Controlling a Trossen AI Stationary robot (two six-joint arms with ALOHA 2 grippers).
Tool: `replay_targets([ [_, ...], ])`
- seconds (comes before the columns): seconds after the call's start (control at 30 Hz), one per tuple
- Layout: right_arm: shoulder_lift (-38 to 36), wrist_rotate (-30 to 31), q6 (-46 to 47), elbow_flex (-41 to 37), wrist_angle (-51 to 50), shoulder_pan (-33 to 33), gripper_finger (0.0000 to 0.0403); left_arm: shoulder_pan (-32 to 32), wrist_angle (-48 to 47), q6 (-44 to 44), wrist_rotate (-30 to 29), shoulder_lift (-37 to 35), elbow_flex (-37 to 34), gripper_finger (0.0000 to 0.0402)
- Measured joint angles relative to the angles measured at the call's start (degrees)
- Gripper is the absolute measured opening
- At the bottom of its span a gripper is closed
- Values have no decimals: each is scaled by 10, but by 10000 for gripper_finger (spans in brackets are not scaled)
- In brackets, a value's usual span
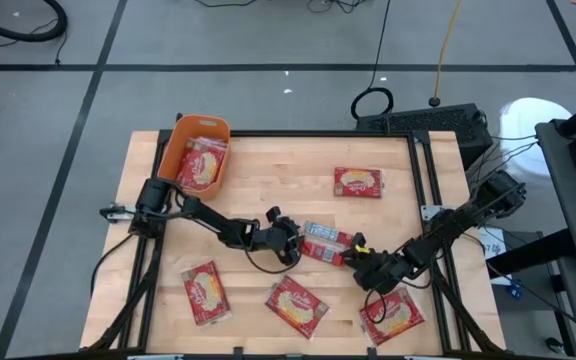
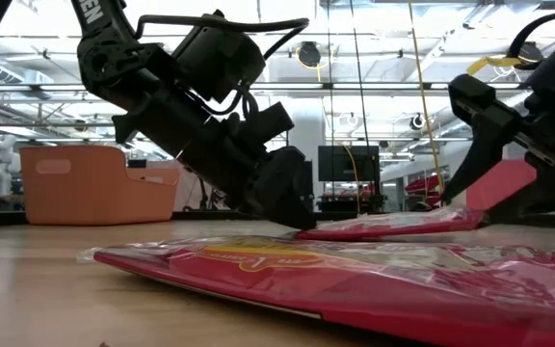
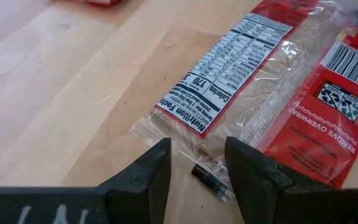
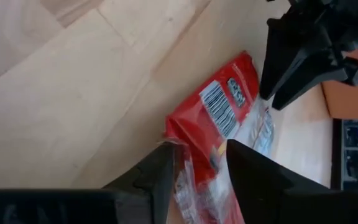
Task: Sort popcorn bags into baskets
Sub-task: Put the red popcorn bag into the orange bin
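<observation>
A popcorn bag (image 1: 325, 241) lies at mid-table with its silver-grey and red side up, between my two grippers. My left gripper (image 1: 293, 240) is at its left end, open, with the clear wrapper corner (image 3: 204, 158) on the table between the fingers. My right gripper (image 1: 361, 262) is closing on the right end, which bunches between its fingers (image 4: 166, 168). In the low view that end (image 2: 504, 183) is raised off the table. The orange basket (image 1: 183, 128) stands at the back left with red bags inside.
More popcorn bags lie loose: one at back right (image 1: 358, 182), one at front left (image 1: 204, 292), one at front middle (image 1: 296, 305), one at front right (image 1: 392, 315). The front middle bag fills the low view's foreground (image 2: 355, 280). Black rails edge the table.
</observation>
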Motion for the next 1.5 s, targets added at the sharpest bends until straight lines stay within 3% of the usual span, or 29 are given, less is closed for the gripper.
replay_targets([
  [0.17,0,-5,-4,0,21,-7,108,0,0,-2,10,0,0,156],
  [0.5,0,-45,41,0,30,-17,6,-11,-7,9,22,-43,-2,156],
  [0.8,-1,-59,92,1,79,-19,1,-47,-10,81,16,-126,-1,156],
  [0.93,-3,-59,125,1,118,-33,1,-95,28,167,6,-128,-1,157],
  [1.07,-4,-59,150,1,146,-54,0,-135,48,216,-46,-103,-1,161],
  [1.23,-4,-62,155,1,166,-75,0,-159,91,248,-145,-58,-1,213],
  [1.4,-4,-76,177,1,190,-90,0,-159,127,272,-177,-8,1,291],
  [1.5,-4,-78,185,1,198,-96,0,-152,129,287,-194,13,8,317],
])
